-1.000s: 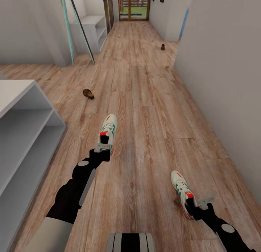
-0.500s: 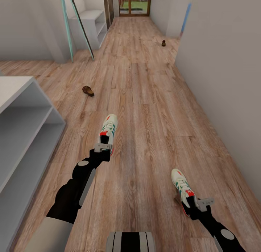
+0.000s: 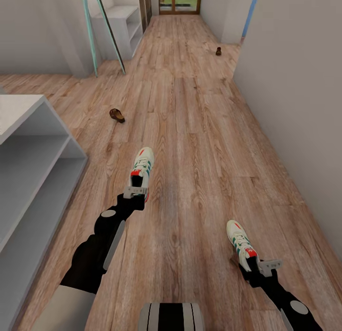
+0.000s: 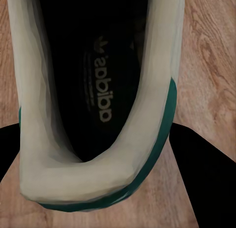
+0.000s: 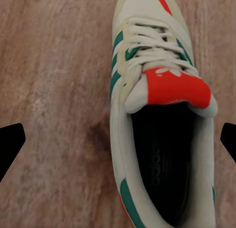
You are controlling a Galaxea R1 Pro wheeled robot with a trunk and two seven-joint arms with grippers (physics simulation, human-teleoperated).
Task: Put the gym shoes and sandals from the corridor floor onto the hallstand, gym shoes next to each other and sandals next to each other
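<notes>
Lowered since a second ago, the right hand [image 3: 260,267] hangs released over the heel of one gym shoe [image 3: 241,244], toe pointing down the corridor floor [image 3: 199,145]; the left hand [image 3: 135,192] straddles the other gym shoe [image 3: 142,167], grip unclear; both hallstand [image 3: 33,179] tiers bare, sandals [image 3: 117,115] far off

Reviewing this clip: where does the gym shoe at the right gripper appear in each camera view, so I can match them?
Head view: the right gym shoe lies low and right on the corridor floor, heel at the right gripper.
Right wrist view: the same shoe seen from above, between the dark fingertips.
Left wrist view: not in it; that is the other gym shoe.
Shared landmark: the orange-red tongue.
</notes>
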